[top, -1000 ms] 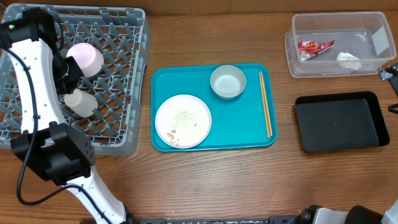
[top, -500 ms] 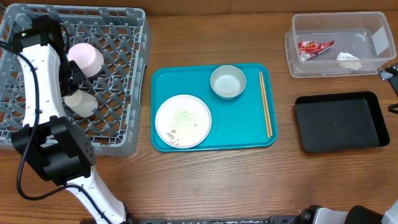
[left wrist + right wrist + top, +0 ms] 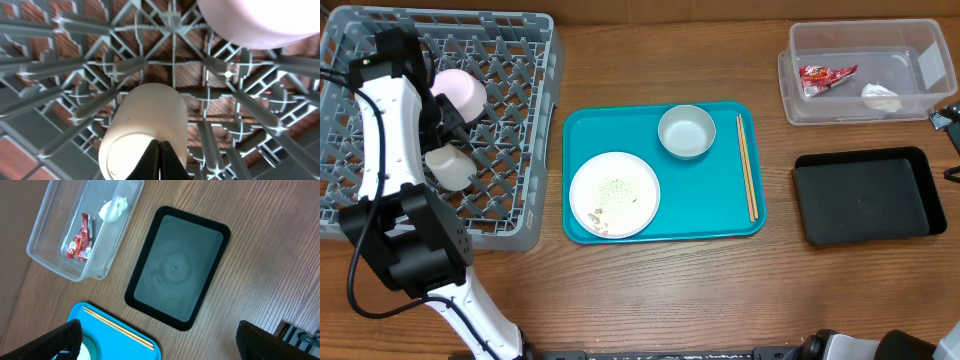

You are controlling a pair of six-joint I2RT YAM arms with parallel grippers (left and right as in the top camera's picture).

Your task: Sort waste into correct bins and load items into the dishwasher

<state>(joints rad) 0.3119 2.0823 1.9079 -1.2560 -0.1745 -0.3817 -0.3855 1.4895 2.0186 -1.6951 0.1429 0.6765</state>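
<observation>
The grey dishwasher rack (image 3: 525, 60) stands at the far left. In it a white cup (image 3: 450, 165) lies on its side beside an upturned pale bowl (image 3: 460, 92). My left gripper (image 3: 440, 128) hangs just above the cup (image 3: 145, 120), shut (image 3: 161, 162) with nothing in it. A plate (image 3: 614, 194) with crumbs and a greyish bowl (image 3: 686, 131) sit on the teal tray. The clear tub (image 3: 910, 45) holds the red wrapper (image 3: 826, 77) and tissue (image 3: 880, 96). The black bin (image 3: 868, 195) holds nothing. My right gripper (image 3: 950, 145) is wide open (image 3: 162, 345) at the right edge.
Wooden chopsticks (image 3: 747, 180) lie along the right side of the teal tray (image 3: 720, 215). Bare wooden table (image 3: 660, 290) runs along the front. The left arm's base (image 3: 410, 250) stands at the rack's front corner.
The left arm has swung slightly to the right over the rack, its gripper still shut. The cup, bowl and right arm have not moved.
</observation>
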